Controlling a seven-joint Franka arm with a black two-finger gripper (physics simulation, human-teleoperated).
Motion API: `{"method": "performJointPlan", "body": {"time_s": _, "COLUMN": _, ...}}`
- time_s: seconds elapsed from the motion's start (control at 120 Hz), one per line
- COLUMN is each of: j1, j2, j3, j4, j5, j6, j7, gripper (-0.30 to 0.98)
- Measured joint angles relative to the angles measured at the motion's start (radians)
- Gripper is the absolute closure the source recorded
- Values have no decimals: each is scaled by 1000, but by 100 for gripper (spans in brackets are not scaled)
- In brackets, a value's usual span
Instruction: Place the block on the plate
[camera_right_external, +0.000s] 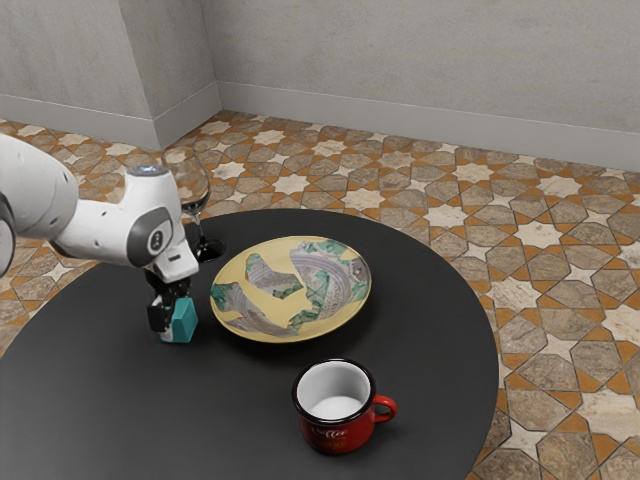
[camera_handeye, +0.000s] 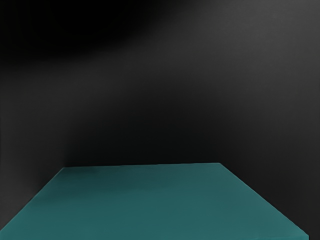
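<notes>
Black fingers (camera_right_external: 158, 316) at a teal block (camera_right_external: 183, 323) beside a patterned plate (camera_right_external: 278, 300) on the round worktop (camera_right_external: 150, 410); whether open or closed, one cannot tell.

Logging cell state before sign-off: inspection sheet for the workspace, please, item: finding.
Surface: black round table, matte.
Job's things: teal block at the tool, not on the plate; patterned plate beside it, nothing on it.
Clutter: red mug with black rim, upright; stemmed glass, upright, near the arm.
Tool: gripper low at the block; grasp cannot be confirmed.
Cables: nothing seen.
Surroundings: patterned tile floor, grey walls.
</notes>
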Motion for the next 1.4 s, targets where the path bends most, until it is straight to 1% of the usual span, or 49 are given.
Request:
{"method": "performJointPlan", "body": {"time_s": 0.05, "j1": 1, "j2": 1, "j3": 0, "j4": 0, "j5": -3, "j6": 2, "j7": 6, "gripper": 22}}
{"method": "performJointPlan", "body": {"time_s": 0.092, "j1": 1, "j2": 1, "j3": 0, "j4": 1, "j5": -4, "j6": 4, "j7": 11, "gripper": 26}}
{"method": "performJointPlan", "body": {"time_s": 0.192, "j1": 1, "j2": -1, "j3": 0, "j4": 1, "j5": -6, "j6": 8, "j7": 21, "gripper": 25}}
{"method": "performJointPlan", "body": {"time_s": 0.275, "j1": 3, "j2": -31, "j3": 0, "j4": -2, "j5": -6, "j6": 8, "j7": 28, "gripper": 28}}
{"method": "performJointPlan", "body": {"time_s": 0.558, "j1": 6, "j2": -255, "j3": -2, "j4": -35, "j5": -6, "j6": -23, "j7": 47, "gripper": 29}}
{"method": "performJointPlan", "body": {"time_s": 0.608, "j1": -2, "j2": -266, "j3": -19, "j4": -27, "j5": -7, "j6": -29, "j7": 48, "gripper": 30}}
{"method": "performJointPlan", "body": {"time_s": 0.65, "j1": -5, "j2": -266, "j3": -52, "j4": -13, "j5": -7, "j6": -33, "j7": 49, "gripper": 30}}
{"method": "performJointPlan", "body": {"time_s": 0.767, "j1": -27, "j2": -213, "j3": -153, "j4": 60, "j5": -7, "j6": -42, "j7": 46, "gripper": 30}}
{"method": "performJointPlan", "body": {"time_s": 0.867, "j1": -48, "j2": -124, "j3": -205, "j4": 168, "j5": -7, "j6": -58, "j7": 40, "gripper": 30}}
{"method": "performJointPlan", "body": {"time_s": 0.967, "j1": -78, "j2": -18, "j3": -215, "j4": 267, "j5": -8, "j6": -71, "j7": 34, "gripper": 30}}
{"method": "performJointPlan", "body": {"time_s": 1.117, "j1": -84, "j2": 90, "j3": -216, "j4": 341, "j5": -8, "j6": -82, "j7": 24, "gripper": 30}}
{"method": "performJointPlan", "body": {"time_s": 1.242, "j1": -84, "j2": 133, "j3": -216, "j4": 365, "j5": -7, "j6": -87, "j7": 17, "gripper": 29}}
{"method": "performJointPlan", "body": {"time_s": 1.4, "j1": -84, "j2": 141, "j3": -216, "j4": 373, "j5": -5, "j6": -91, "j7": 11, "gripper": 14}}
